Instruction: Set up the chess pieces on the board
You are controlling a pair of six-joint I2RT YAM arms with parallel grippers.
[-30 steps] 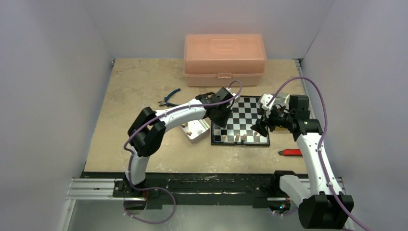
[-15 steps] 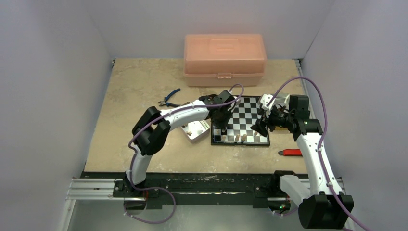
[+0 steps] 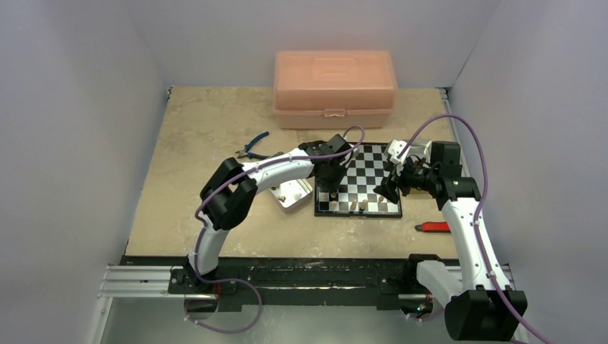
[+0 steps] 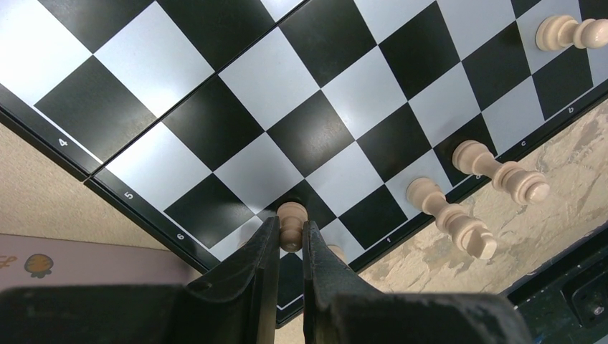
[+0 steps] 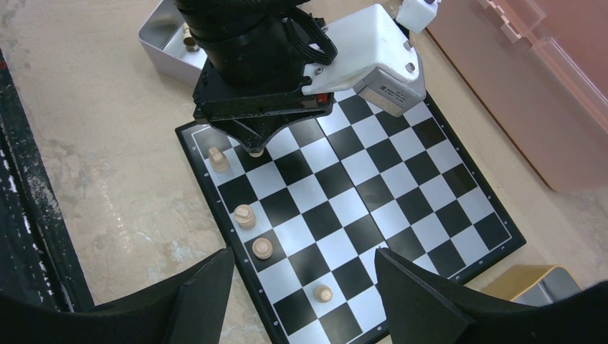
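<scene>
The board [image 3: 369, 161] lies right of centre and also shows in the left wrist view [image 4: 287, 79] and the right wrist view [image 5: 401, 172]. My left gripper [image 4: 290, 231] is shut on a light tan pawn [image 4: 291, 215], with its base on or just above a black square near the board's near-left corner. In the top view the left gripper [image 3: 330, 188] is over that corner. Three tan pieces [image 4: 450, 213] stand along the near row and another tan pawn [image 5: 323, 292] stands one row in. My right gripper [image 5: 301, 287] is open and empty above the board's right part.
A shiny metal tin [image 3: 287, 195] with pieces in it sits left of the board. A large pink box [image 3: 335, 86] stands at the back. Blue pliers [image 3: 252, 147] lie to the left and a red tool [image 3: 434, 227] to the right. A gold-coloured tin [image 5: 538, 283] lies by the board's far-right corner.
My left gripper has moved a little down toward the board with the pawn in it. The right arm has stayed still.
</scene>
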